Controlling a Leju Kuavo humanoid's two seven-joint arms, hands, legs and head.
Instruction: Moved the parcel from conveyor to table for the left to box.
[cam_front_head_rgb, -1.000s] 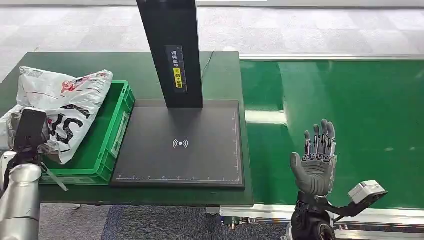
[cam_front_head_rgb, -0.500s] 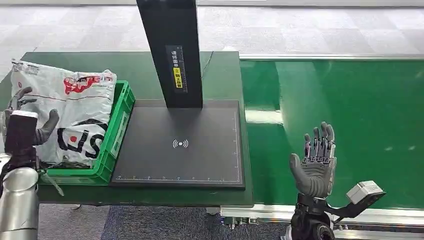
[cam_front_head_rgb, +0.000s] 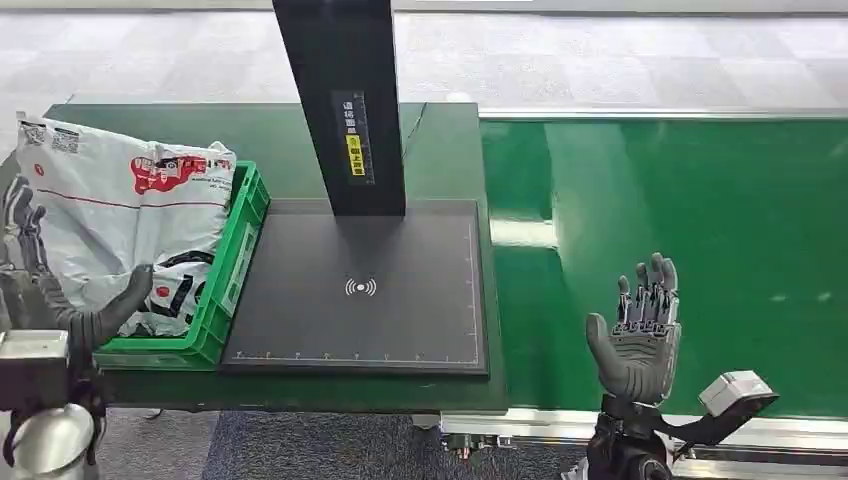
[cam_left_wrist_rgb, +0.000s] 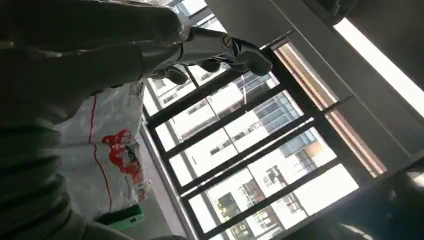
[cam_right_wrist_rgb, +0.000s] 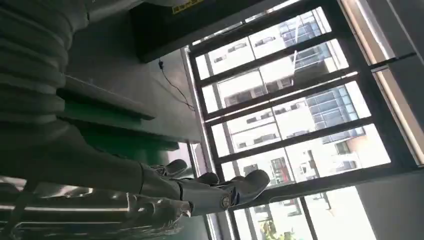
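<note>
A white plastic parcel (cam_front_head_rgb: 120, 215) with red and black print lies tilted in the green crate (cam_front_head_rgb: 232, 270) at the table's left end, its top sticking out above the rim. My left hand (cam_front_head_rgb: 45, 295) is just in front of it at the near-left corner, fingers spread and holding nothing. The thumb overlaps the parcel's lower edge, and I cannot tell whether it touches. The left wrist view shows the parcel (cam_left_wrist_rgb: 105, 165) beyond the spread fingers (cam_left_wrist_rgb: 215, 50). My right hand (cam_front_head_rgb: 640, 335) is raised, open and empty, over the near edge of the green conveyor (cam_front_head_rgb: 700, 220); its fingers (cam_right_wrist_rgb: 200, 192) are extended.
A black scanning pad (cam_front_head_rgb: 400, 310) lies on the dark green table (cam_front_head_rgb: 440, 150) between crate and conveyor. A tall black post (cam_front_head_rgb: 345, 100) rises from the pad's far side. The conveyor belt carries nothing in view.
My left hand has let go of the parcel and drawn back toward me with fingers spread. The parcel now stands more upright in the crate. The right hand has barely shifted.
</note>
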